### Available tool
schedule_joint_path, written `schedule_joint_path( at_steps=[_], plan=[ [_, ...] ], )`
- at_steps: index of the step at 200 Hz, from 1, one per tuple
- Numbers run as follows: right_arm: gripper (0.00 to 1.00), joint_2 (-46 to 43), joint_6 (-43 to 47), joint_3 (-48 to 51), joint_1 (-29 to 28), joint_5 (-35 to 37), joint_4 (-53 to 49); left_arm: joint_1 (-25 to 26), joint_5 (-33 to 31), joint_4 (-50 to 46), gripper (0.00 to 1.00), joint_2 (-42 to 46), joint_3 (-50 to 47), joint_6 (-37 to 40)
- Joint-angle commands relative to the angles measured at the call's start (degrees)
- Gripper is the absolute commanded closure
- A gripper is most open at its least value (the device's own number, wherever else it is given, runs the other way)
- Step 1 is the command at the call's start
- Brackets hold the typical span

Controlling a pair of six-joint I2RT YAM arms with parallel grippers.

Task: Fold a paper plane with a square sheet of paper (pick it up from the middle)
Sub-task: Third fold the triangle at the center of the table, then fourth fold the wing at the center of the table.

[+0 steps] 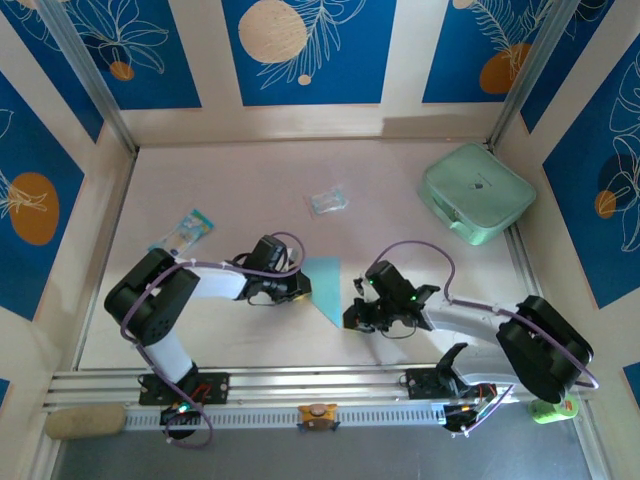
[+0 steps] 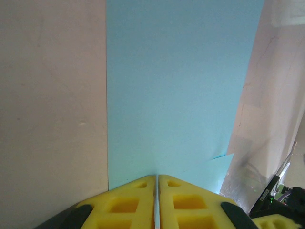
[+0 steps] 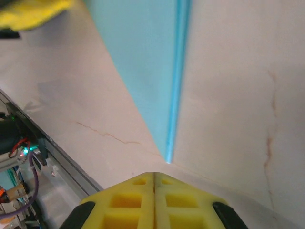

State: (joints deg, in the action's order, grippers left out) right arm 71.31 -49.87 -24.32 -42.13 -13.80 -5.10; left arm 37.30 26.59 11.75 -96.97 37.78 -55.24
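Note:
The light-blue square sheet of paper lies on the table between the arms, triangular in outline, its point toward the near edge. My left gripper sits low at the sheet's left edge. In the left wrist view its yellow fingers are together with a thin pale sliver of the sheet between them, and a small flap lifts at the right. My right gripper is shut and holds nothing. In the right wrist view it rests just short of the sheet's tip.
A mint-green case sits at the back right. A clear crumpled wrapper lies behind the sheet, and a blue-and-white packet lies at the left. The metal rail runs along the near edge.

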Motion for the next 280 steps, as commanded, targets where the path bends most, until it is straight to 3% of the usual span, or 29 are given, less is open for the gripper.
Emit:
schedule_joint_path(
  at_steps=[1, 25, 58, 108, 169, 260, 280],
  plan=[
    [0.88, 0.42, 1.09, -3.58, 0.8, 2.95, -3.5, -0.14, -2.53, -1.0, 0.9, 1.03, -3.48, -4.7],
    [0.82, 2.63, 0.21, -6.58, 0.82, 7.67, -6.12, 1.5, -6.35, 2.02, 0.9, 4.85, -6.21, -10.51],
    [0.74, 5.4, -0.06, -9.96, 0.65, 11.05, -8.96, 4.77, -12.83, -0.51, 0.84, 10.91, -7.05, -12.48],
    [0.61, 7.77, -0.51, -11.2, -0.23, 9.78, -5.24, 3.74, -17.91, -8.22, 0.59, 21.23, -7.28, -6.12],
    [0.65, 12.96, 2.5, -14.15, 0.7, 6.19, -1.8, -1.8, -11.22, -10.05, 0.53, 21.22, -7.15, -1.49],
    [0.81, 16.86, 5.17, -15.38, 3.34, 1.5, 0.9, -2.87, -8.8, -9.71, 0.52, 17.96, -5.95, -1.15],
    [0.78, 16.19, 5.55, -15.16, 3.81, 1.35, 0.11, -3.02, -8.51, -9.82, 0.52, 17.53, -5.7, -1.09]
  ],
)
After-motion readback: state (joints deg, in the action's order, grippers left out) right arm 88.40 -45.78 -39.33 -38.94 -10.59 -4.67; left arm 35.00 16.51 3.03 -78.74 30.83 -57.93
